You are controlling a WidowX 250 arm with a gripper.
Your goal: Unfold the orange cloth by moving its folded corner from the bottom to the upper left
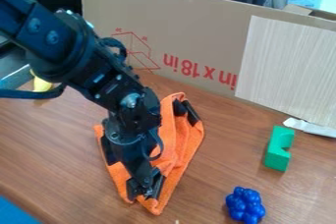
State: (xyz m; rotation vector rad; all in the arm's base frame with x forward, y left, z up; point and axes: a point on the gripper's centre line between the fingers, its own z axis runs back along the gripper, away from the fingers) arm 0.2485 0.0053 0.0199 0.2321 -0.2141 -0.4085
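Note:
The black gripper [145,188] hangs down over the lower end of an orange cloth [177,142], close against it near its front corner. The cloth lies spread and creased on the brown table, and the arm covers much of its left and middle part. A black piece [188,112] shows at the cloth's upper right edge; what it belongs to is unclear. To the right of the gripper is a blue cluster of rounded bumps [245,205]. Farther right and back stands a green block [279,148] with a notch in its side.
A cardboard panel [190,31] stands along the back of the brown table [52,144]. A pale wood-grain sheet [289,66] leans at the right, with a whitish strip [310,126] at its foot. A yellow object [42,84] is behind the arm at the left. Something blue [14,212] shows at the lower left corner.

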